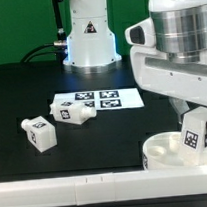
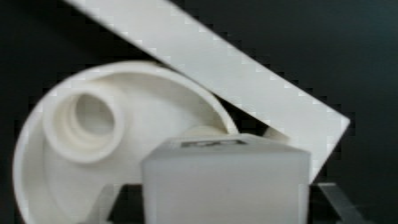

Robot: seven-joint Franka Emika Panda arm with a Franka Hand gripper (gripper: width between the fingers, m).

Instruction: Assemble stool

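Observation:
The stool's round white seat (image 1: 160, 151) lies at the exterior view's lower right, by the table's front edge. My gripper (image 1: 194, 118) hangs right over it, shut on a blocky white leg (image 1: 194, 137) with a black-and-white tag; the leg's lower end is down inside the seat's rim. In the wrist view the held leg (image 2: 222, 178) fills the foreground, with a fingertip (image 2: 331, 200) at each side. Beyond it lies the seat (image 2: 39, 150), showing a round socket (image 2: 89, 112). Two more legs (image 1: 38, 133) (image 1: 72, 113) lie loose on the black table at the exterior view's left.
The marker board (image 1: 113, 98) lies flat mid-table, in front of the arm's base (image 1: 90, 37). A long white rail (image 1: 78, 193) runs along the front edge, and shows as a slanted white strip (image 2: 231, 70) in the wrist view.

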